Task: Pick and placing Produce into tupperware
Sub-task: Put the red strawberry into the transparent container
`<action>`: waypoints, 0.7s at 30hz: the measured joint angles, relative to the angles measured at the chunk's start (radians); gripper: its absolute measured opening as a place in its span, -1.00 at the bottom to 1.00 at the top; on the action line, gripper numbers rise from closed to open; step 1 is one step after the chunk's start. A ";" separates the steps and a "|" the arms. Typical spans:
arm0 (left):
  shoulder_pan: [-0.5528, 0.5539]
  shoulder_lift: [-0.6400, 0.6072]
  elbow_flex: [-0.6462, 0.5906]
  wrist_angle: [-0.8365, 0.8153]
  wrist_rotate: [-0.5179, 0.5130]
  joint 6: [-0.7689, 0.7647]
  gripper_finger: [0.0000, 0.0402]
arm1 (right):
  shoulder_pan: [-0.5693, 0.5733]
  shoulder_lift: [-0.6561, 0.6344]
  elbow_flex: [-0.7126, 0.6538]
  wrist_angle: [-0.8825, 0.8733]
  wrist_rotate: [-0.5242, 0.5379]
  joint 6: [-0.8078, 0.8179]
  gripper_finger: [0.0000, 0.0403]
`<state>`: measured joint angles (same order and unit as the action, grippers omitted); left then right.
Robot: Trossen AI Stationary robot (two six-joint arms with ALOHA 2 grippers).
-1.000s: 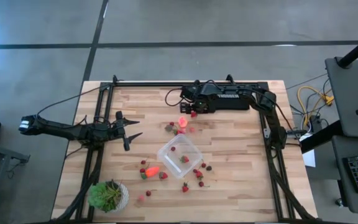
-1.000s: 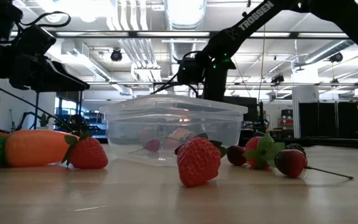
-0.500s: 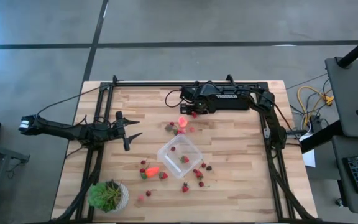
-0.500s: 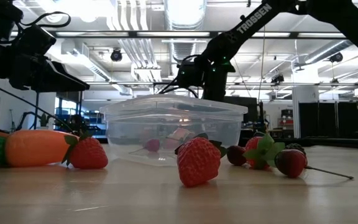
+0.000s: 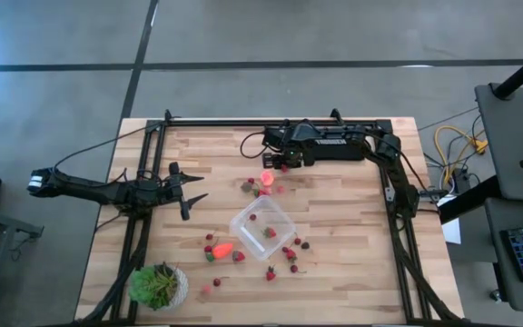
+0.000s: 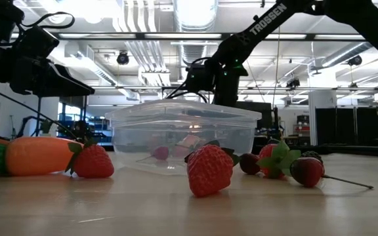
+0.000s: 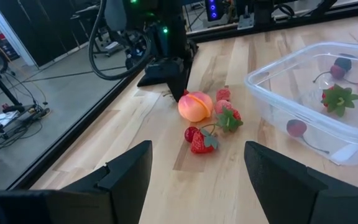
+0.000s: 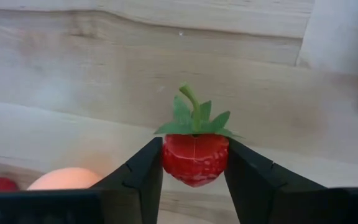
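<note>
A red strawberry [image 8: 194, 155] with green leaves sits between the fingers of my right gripper [image 8: 194, 149], which points down at the far middle of the table [image 5: 281, 165] and is shut on it. Just beside it lies the round pink-orange fruit [image 5: 267, 178]. The clear tupperware [image 5: 262, 227] stands mid-table with a strawberry and a cherry inside. An orange carrot [image 5: 222, 248] lies on the boards to its near left. My left gripper [image 5: 189, 186] hangs open at the table's left, with nothing between its fingers. My right gripper pinches the strawberry's two red sides [image 8: 169, 158] between its two fingers [image 8: 142, 174], coming from above and pointing down. The leafy cap [image 8: 194, 121] sticks out past the fingers. Whether the berry rests on the boards or is lifted, I cannot tell.
Loose strawberries lie near the round fruit [image 7: 204, 140] and around the tupperware's near side [image 5: 291, 254]. A potted green plant [image 5: 157, 284] stands at the near left corner. Black frame rails [image 5: 243, 122] run along the far, left and right edges.
</note>
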<state>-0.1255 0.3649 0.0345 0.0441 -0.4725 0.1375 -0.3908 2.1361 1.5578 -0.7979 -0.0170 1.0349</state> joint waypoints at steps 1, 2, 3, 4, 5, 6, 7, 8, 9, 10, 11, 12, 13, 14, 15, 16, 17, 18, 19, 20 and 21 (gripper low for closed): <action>0.000 0.000 0.000 0.000 0.000 0.000 0.20 | 0.000 0.000 0.001 0.001 0.000 -0.006 -0.29; 0.000 0.000 0.000 0.000 0.000 0.000 0.20 | 0.000 0.000 0.003 0.001 0.000 -0.015 -0.29; 0.000 0.000 0.000 0.000 0.000 0.000 0.20 | 0.001 0.000 0.008 0.005 -0.001 -0.023 -0.28; 0.000 0.000 0.000 0.000 0.000 0.000 0.20 | 0.003 0.000 0.014 0.006 0.000 -0.026 -0.27; 0.000 0.001 0.000 0.000 0.000 0.000 0.20 | 0.005 -0.003 0.020 0.005 -0.001 -0.031 -0.27; 0.000 0.001 0.000 0.000 0.000 0.000 0.20 | 0.010 -0.006 0.028 0.003 -0.001 -0.037 -0.26; 0.000 0.001 0.000 0.000 0.000 0.000 0.20 | 0.014 -0.010 0.039 0.003 -0.001 -0.041 -0.26; 0.000 0.000 0.000 0.000 0.000 0.000 0.20 | 0.020 -0.013 0.050 0.003 -0.001 -0.042 -0.26; 0.000 0.000 0.000 0.000 0.000 0.000 0.20 | 0.026 -0.015 0.065 -0.001 -0.001 -0.044 -0.26; 0.000 0.001 0.000 0.000 0.000 0.000 0.20 | 0.033 -0.016 0.084 -0.009 -0.001 -0.048 -0.27; 0.000 0.001 0.000 -0.001 0.000 0.000 0.20 | 0.041 -0.017 0.104 -0.021 -0.002 -0.057 -0.27; 0.000 0.000 0.000 0.000 0.000 0.000 0.20 | 0.051 -0.017 0.126 -0.037 -0.004 -0.067 -0.28; 0.000 0.001 0.000 0.000 0.000 0.000 0.20 | 0.062 -0.017 0.152 -0.059 -0.009 -0.076 -0.28; 0.000 0.001 0.000 0.000 0.000 0.000 0.20 | 0.076 -0.017 0.179 -0.086 -0.015 -0.088 -0.28; 0.000 0.001 0.000 0.000 0.000 0.000 0.20 | 0.092 -0.017 0.209 -0.117 -0.019 -0.099 -0.28; 0.000 0.001 0.000 0.000 0.000 0.000 0.20 | 0.112 -0.018 0.239 -0.150 -0.026 -0.116 -0.27; 0.000 0.000 0.000 0.000 0.000 0.000 0.20 | 0.134 -0.019 0.268 -0.184 -0.035 -0.137 -0.27; 0.000 0.000 0.000 0.000 0.000 0.000 0.20 | 0.159 -0.019 0.297 -0.222 -0.047 -0.160 -0.27; 0.000 0.000 0.000 0.000 0.000 0.000 0.20 | 0.185 -0.019 0.326 -0.264 -0.056 -0.178 -0.27; 0.000 0.000 0.000 0.000 0.000 0.000 0.20 | 0.213 -0.019 0.350 -0.302 -0.061 -0.191 -0.27; 0.000 0.000 0.000 0.000 0.000 0.000 0.20 | 0.241 -0.020 0.368 -0.335 -0.061 -0.195 -0.27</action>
<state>-0.1253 0.3653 0.0345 0.0441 -0.4725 0.1375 -0.1496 2.1159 1.9262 -1.1329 -0.0784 0.8394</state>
